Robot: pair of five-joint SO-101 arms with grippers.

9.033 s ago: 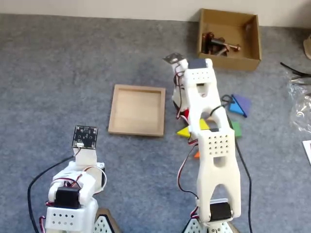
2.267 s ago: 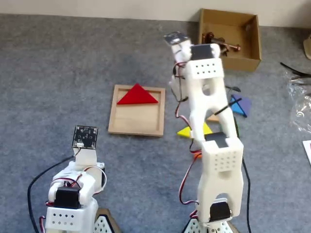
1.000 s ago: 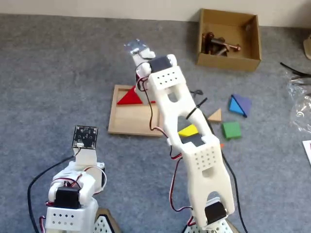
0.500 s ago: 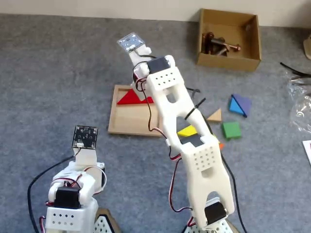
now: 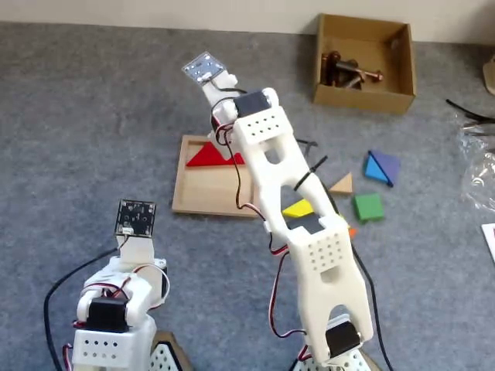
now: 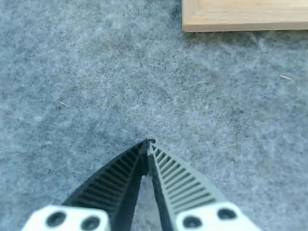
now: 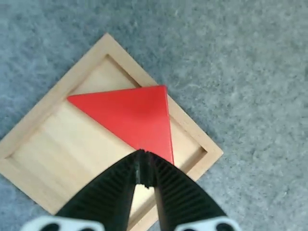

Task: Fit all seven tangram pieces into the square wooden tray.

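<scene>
So, your right claw is pinched closed on nothing, hanging just above the red triangle. That triangle lies tilted in the tray, one corner up on the rim. By my reckoning that's one piece of seven in the tray, not yet seated. Six wait on the desk right of the tray: a yellow piece, tan triangle, green square, blue triangle, purple piece, and an orange piece half hidden by the right arm. The high view gives you those loose pieces; the right wrist view gives you the triangle's seating. Your left claw, closed and empty, sits over bare desk short of the tray.
</scene>
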